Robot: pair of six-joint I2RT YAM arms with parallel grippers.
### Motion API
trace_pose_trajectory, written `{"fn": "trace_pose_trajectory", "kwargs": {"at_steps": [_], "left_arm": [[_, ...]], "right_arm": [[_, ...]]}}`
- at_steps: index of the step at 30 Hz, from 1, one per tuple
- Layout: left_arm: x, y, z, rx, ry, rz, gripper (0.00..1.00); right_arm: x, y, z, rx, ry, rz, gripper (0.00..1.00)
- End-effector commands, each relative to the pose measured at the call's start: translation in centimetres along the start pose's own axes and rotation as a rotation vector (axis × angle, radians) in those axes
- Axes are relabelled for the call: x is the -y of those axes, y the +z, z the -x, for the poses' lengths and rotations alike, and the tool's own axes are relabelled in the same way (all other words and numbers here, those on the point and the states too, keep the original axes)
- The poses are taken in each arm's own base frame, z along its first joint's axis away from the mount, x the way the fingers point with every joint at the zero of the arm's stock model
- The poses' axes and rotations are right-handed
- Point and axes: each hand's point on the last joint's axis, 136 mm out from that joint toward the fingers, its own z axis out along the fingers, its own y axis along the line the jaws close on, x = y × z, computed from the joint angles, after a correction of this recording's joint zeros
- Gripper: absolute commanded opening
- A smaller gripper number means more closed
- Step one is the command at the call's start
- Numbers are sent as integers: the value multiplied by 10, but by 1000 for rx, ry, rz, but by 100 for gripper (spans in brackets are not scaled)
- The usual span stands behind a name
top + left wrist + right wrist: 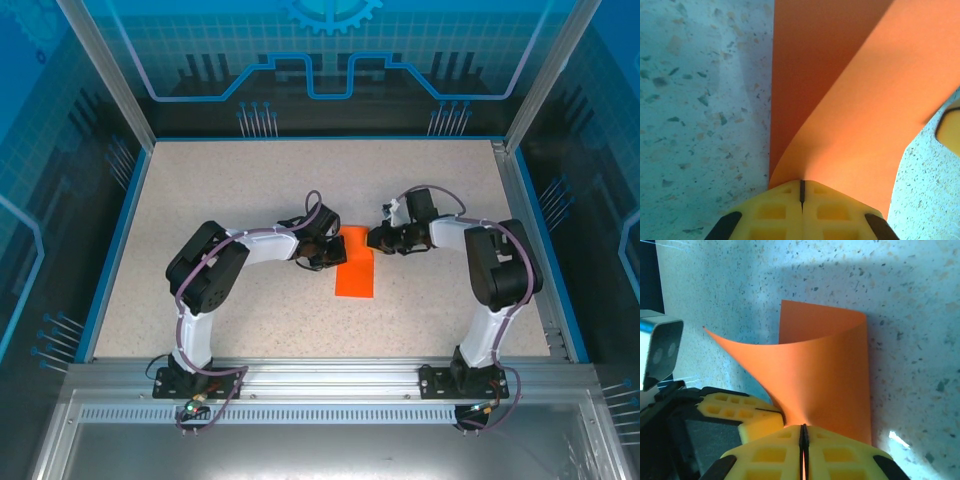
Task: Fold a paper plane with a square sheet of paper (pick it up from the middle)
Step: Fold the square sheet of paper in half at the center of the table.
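The left end effector (pixel 325 250) sits at about 10 o'clock from the square sheet of paper (pixel 355 272), with its yellow pads pressed together on the sheet's edge. The sheet is near the middle of the speckled surface (pixel 250 180). Its 6 o'clock end lies flat, while the 12 o'clock end is lifted and curled over in a soft arch. At about 1 o'clock the right end effector (pixel 378 238) straddles the same raised end, with a sliver of orange showing between its slightly open pads.

From where I stand the paper looks feather-light and floppy. It bows under nothing but its own weight, so I judge it will sag wherever it isn't held. It should take a crease readily, wanted or not, and a hard tug between the two grippers could tear it. I'd hold it at the edge with flat pads, close to the intended fold line. The flat end may skate on that smooth top.
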Motion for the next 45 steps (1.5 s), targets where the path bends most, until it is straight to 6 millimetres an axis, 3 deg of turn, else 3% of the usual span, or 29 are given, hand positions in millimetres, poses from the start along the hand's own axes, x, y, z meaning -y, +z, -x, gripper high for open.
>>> {"fn": "trace_pose_trajectory", "kwargs": {"at_steps": [1, 9, 16, 21, 28, 33, 37, 45], "left_arm": [[-28, 7, -22, -64, -6, 100, 0], [-30, 6, -22, -62, -8, 104, 0], [-30, 6, -22, -63, -8, 104, 0], [-32, 7, -23, -64, -6, 107, 0], [-33, 6, -23, -62, -6, 108, 0], [-32, 6, -23, -62, -5, 106, 0], [-33, 5, -22, -61, -3, 109, 0], [-33, 5, -22, -61, -5, 109, 0]], "right_arm": [[10, 6, -5, -41, 35, 4, 11], [45, 17, -18, -79, 80, -119, 12], [11, 1, 1, -45, 26, -92, 13], [3, -4, 18, -25, 24, -59, 13], [15, 13, 17, -44, 64, -48, 13], [42, 21, 10, -60, 97, -140, 13], [49, 20, 7, -90, 125, -211, 13], [2, 0, 34, -43, 56, -130, 13]]}}
